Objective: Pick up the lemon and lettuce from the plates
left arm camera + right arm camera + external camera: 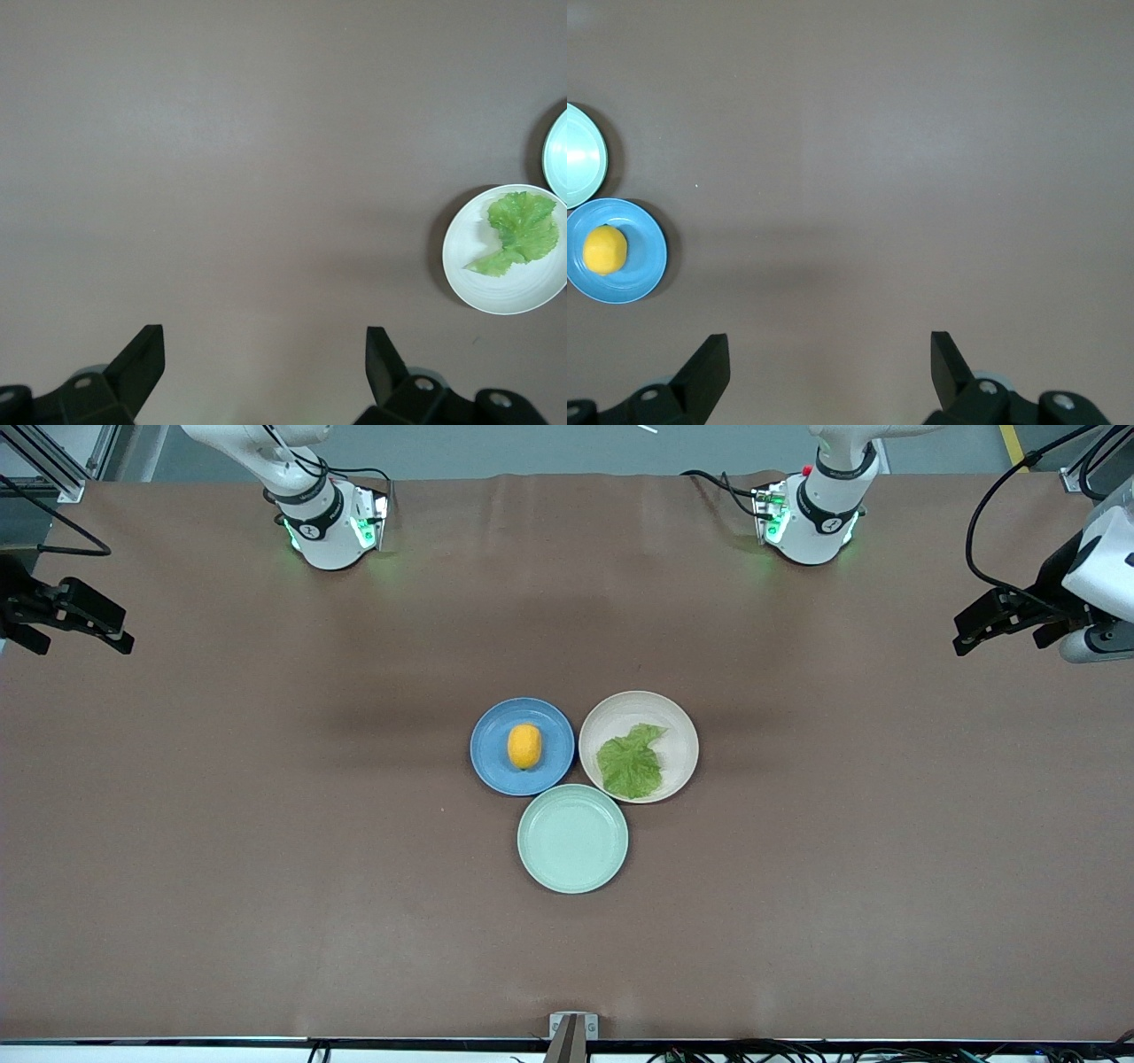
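The lemon [524,746] lies on the blue plate [493,772] in the middle of the table. The lettuce [631,762] lies on the beige-cream plate [679,733] beside it, toward the left arm's end. My left gripper [997,636] hangs open and empty over bare table at the left arm's end; its wrist view shows its gripper [266,335], the lettuce [523,232] and the beige-cream plate [505,288] well apart from it. My right gripper [84,638] hangs open and empty over the right arm's end; its wrist view shows its gripper [829,339], the lemon [605,250] and the blue plate [645,266].
A pale mint-green plate [572,839] with nothing on it touches both other plates, nearer to the front camera. It also shows in the left wrist view [558,155] and the right wrist view [580,155]. Brown table cloth [266,824] spreads around the plates.
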Controlling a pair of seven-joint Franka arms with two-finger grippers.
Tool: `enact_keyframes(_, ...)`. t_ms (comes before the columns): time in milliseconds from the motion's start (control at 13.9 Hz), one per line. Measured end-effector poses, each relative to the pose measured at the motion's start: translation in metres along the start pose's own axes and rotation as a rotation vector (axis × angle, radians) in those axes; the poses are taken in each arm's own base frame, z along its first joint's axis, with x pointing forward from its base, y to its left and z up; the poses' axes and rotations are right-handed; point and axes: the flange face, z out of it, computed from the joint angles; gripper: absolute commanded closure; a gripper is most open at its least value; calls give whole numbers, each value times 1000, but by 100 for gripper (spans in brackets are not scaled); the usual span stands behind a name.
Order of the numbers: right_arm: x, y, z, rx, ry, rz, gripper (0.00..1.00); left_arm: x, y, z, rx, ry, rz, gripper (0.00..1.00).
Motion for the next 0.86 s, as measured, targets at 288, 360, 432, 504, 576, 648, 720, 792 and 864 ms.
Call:
enact_keyframes(288, 0, 0, 0, 0, 1, 0, 0, 0, 1, -1, 0, 2, 2, 0)
enact_keyframes(360, 0, 0, 0, 0, 1, -1, 0, 0, 1, -2, 0, 4, 1, 0)
enact_keyframes(432, 0, 0, 0, 0, 1, -1, 0, 1, 1, -3, -1, 6, 1, 0)
enact_keyframes(504, 0, 0, -1, 0, 1, -1, 0, 3, 1, -1, -1, 3, 2, 0)
enact_keyframes(576, 0, -1, -1, 0, 2, -2, 0, 5, 2, 4, -1, -6, 4, 0)
enact_keyframes(648, 0, -1, -1, 0, 2, -2, 0, 8, 6, 11, -1, -19, 5, 0)
enact_keyframes(720, 0, -2, -1, 0, 2, -4, 0, 12, 13, 21, 1, -37, -7, 0)
enact_keyframes(792, 0, -4, -1, 1, 2, -7, 0, 15, 25, 33, 3, -59, -33, 0)
enact_keyframes(864, 0, -8, 0, 4, 1, -15, 0, 18, 41, 46, 7, -80, -72, 0)
